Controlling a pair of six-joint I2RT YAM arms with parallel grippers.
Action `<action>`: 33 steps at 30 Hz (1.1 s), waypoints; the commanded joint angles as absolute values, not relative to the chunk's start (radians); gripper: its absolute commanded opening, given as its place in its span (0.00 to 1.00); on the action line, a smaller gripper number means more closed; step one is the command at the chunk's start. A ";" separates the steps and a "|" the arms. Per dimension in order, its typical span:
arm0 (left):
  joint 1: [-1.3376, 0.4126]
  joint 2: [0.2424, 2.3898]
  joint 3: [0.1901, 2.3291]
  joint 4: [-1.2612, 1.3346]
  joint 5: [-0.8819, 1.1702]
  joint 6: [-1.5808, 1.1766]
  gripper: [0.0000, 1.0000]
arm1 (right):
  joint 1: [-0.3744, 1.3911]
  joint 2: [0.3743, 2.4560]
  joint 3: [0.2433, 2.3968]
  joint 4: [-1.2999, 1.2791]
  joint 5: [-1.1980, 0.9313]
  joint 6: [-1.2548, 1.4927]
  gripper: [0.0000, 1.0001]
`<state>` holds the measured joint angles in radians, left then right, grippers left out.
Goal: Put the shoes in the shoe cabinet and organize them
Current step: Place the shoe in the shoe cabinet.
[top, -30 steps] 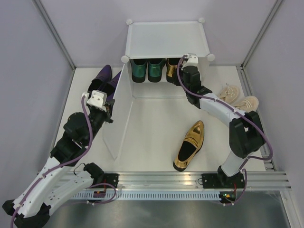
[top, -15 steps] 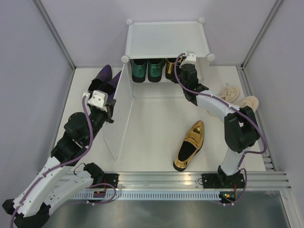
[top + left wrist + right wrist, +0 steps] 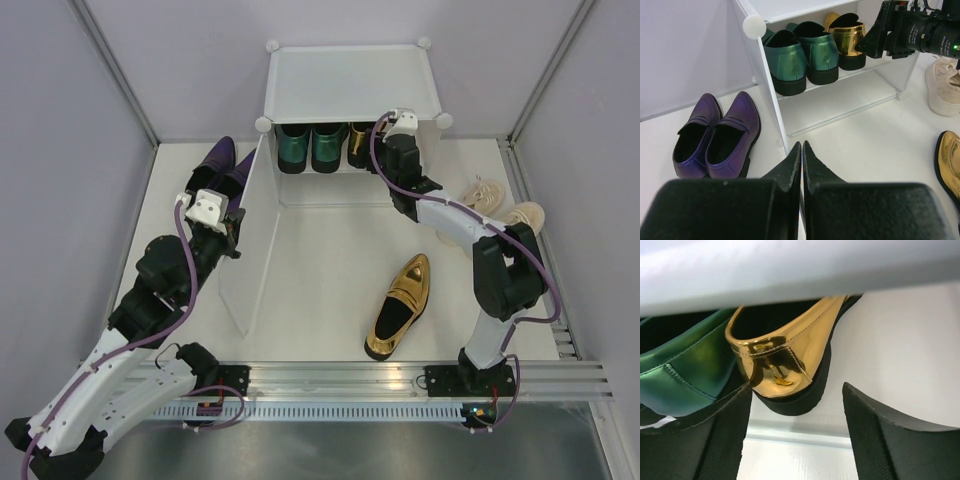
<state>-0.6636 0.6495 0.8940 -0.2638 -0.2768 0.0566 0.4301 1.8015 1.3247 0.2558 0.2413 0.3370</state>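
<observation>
While the right gripper (image 3: pixel 796 390) sits at the upper shelf of the shoe cabinet (image 3: pixel 350 80), we note its fingers standing apart, one on either side of the heel of a gold loafer (image 3: pixel 782 357), holding nothing. That loafer rests on the shelf, just right of the green loafers (image 3: pixel 311 146), which share the same tier.

The second gold loafer (image 3: pixel 398 305) lies alone on the bench (image 3: pixel 320 250), in front of the cabinet. The beige sneakers (image 3: pixel 500 205) lie on the bench right of the cabinet, beside the right arm. The purple shoes (image 3: pixel 717 135) sit side by side on the bench, left of the cabinet.

The door panel (image 3: pixel 255 240) is swung open toward the arms. On the left gripper (image 3: pixel 802 150) the fingers are pressed together, tips near the door's edge; we cannot tell whether they touch it.
</observation>
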 commanded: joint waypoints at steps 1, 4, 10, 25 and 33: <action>-0.669 0.678 0.854 -0.391 -0.255 0.066 0.02 | 0.451 1.764 1.328 0.319 0.287 0.302 0.78; -0.672 0.676 0.854 -0.391 -0.255 0.066 0.02 | 0.466 1.788 1.341 0.301 0.318 0.305 0.83; -0.678 0.675 0.853 -0.391 -0.259 0.066 0.02 | 0.483 1.848 1.365 0.322 0.307 0.307 0.85; -0.686 0.678 0.853 -0.391 -0.258 0.067 0.02 | 0.515 2.016 1.523 0.259 0.479 0.247 0.86; -0.689 0.678 0.853 -0.391 -0.256 0.069 0.02 | 0.523 2.025 1.483 0.267 0.496 0.273 0.78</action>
